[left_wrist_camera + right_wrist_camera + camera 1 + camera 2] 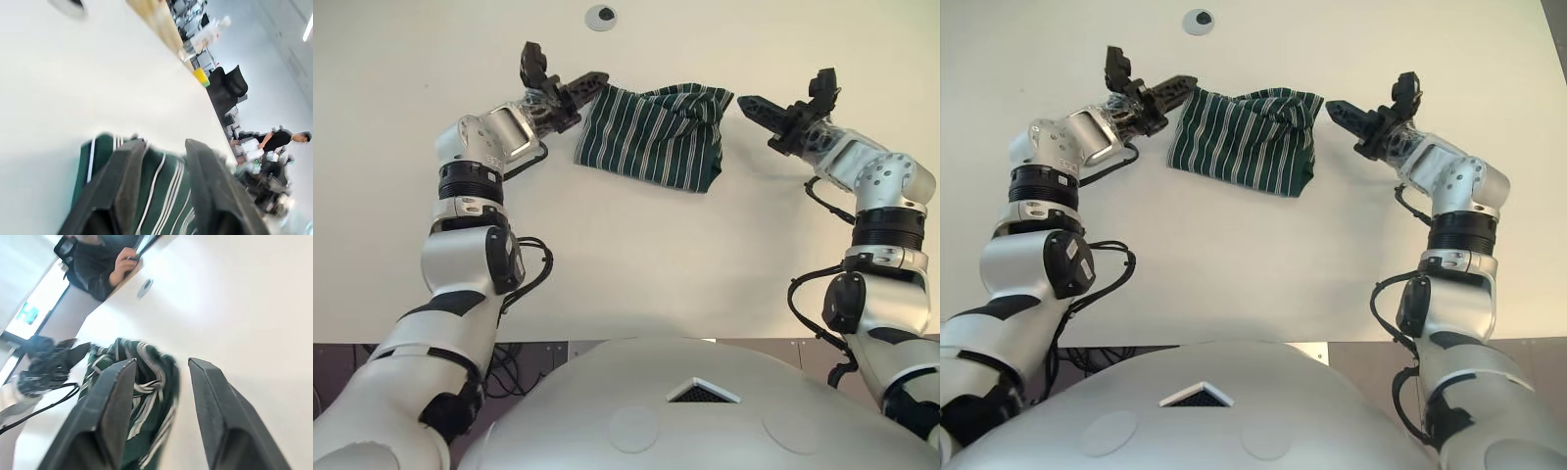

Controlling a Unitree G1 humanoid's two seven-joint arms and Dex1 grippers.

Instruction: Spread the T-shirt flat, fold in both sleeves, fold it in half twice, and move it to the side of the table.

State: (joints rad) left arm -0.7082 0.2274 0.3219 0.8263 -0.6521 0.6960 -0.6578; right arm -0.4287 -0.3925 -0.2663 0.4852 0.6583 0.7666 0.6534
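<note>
While the folding looks complete, I judge that the move to the side of the table is not yet done. Left: my left gripper, jaws spread and empty, sits at the far left corner of the T-shirt; I cannot tell whether they touch. Centre: the T-shirt is soft dark-green cloth with thin white stripes, a compact, slightly rumpled rectangle lying far centre on the smooth white top. Right: my right gripper, jaws apart and empty, hangs just beside its far right corner.

T-shirt lies on table between left tool and right tool
</note>
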